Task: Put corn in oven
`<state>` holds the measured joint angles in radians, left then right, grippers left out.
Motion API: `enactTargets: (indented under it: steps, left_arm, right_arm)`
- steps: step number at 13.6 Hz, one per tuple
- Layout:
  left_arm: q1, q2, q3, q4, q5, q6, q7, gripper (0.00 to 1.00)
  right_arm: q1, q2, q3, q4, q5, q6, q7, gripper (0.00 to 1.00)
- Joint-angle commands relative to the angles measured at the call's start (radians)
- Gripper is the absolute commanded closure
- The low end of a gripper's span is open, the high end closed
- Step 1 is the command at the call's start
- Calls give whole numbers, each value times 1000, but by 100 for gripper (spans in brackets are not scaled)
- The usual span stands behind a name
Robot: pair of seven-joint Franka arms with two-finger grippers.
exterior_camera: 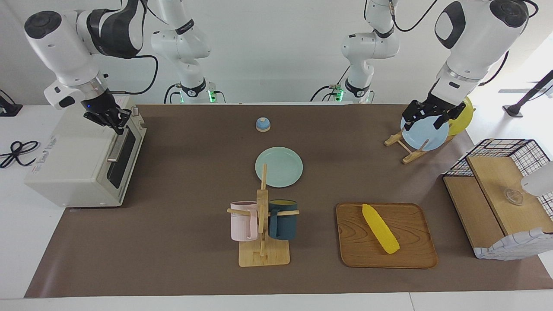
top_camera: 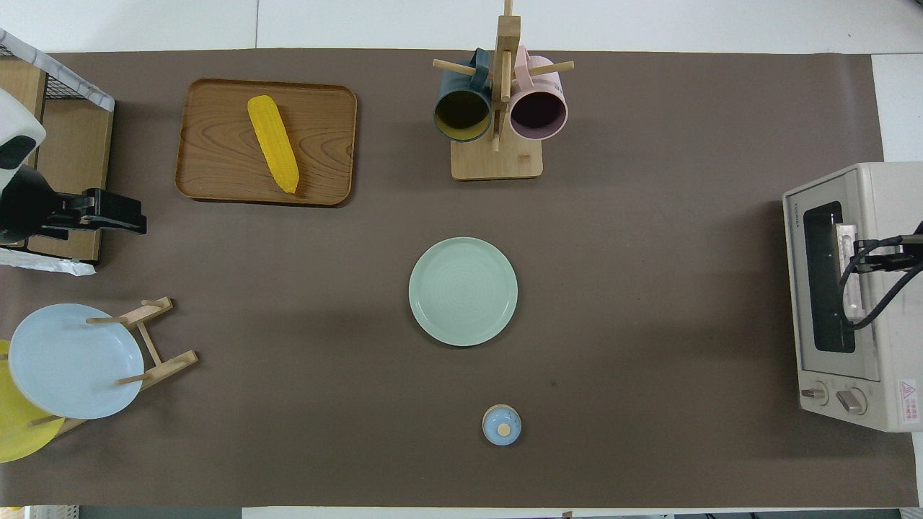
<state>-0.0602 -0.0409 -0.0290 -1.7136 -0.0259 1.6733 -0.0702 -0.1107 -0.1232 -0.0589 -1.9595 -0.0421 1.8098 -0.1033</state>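
Observation:
The yellow corn lies on a wooden tray toward the left arm's end of the table. The cream oven stands at the right arm's end with its dark door closed. My right gripper is shut, its tips at the door's top edge by the metal bar handle. Whether it touches the handle I cannot tell. My left gripper waits open above the table between the plate rack and the tray, with nothing in it.
A green plate sits mid-table, with a mug tree holding a pink and a dark blue mug farther from the robots. A small blue lid lies nearer them. A rack holds a blue and a yellow plate beside a wire basket.

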Motion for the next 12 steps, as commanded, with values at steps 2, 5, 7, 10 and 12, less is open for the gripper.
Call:
enactTargets:
  steps: [2,5,7,10,12]
  left_arm:
    - [0,-10,0,2,15,-18,0,0]
    - [0,-10,-2,2,14,-20,0,0]
    - [0,-10,0,0,14,-18,0,0]
    - [0,-10,0,-1,14,-18,0,0]
    - [-1,-10,-2,-1,14,-12,0,0]
  right_arm:
    - [-37,2,7,-41,-10,57,-15,100]
    - [-66,19,7,-42,-16,60,-91,100]
    - [-67,27,7,-42,-16,75,-175,100]
    - [-67,42,7,-47,-16,80,-225,100]
    - [-67,46,7,-48,-16,82,-229,100]
